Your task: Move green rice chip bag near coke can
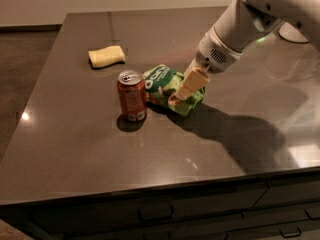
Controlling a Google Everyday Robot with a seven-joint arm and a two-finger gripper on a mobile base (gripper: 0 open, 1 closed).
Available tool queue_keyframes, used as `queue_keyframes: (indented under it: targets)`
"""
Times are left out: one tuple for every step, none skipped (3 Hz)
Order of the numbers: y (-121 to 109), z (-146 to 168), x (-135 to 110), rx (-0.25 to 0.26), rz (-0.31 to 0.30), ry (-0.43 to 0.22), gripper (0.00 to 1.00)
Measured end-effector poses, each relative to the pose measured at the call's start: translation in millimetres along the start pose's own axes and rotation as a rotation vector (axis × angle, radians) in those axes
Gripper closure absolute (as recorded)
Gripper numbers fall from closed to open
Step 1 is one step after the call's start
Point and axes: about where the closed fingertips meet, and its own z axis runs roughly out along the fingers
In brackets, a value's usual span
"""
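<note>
Dark glossy tabletop, drawers under near edge. Mid-table lies green rice chip bag, just right of upright coke can. gripper is at bag's right end, fingers opening. Yellow sponge far left, apart. Wide bare surface toward near and right edges.

A pale yellow sponge-like block lies flat near the far left of a dark, glossy table with handled drawers under its front edge, well apart from the gripper at mid-table.
</note>
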Motion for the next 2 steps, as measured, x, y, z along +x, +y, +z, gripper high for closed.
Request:
queue_keyframes:
  targets:
    - [0.3, 1.4, -0.6, -0.002, -0.001, 0.0, 0.0]
    - [0.4, 1.4, -0.6, -0.002, -0.001, 0.0, 0.0]
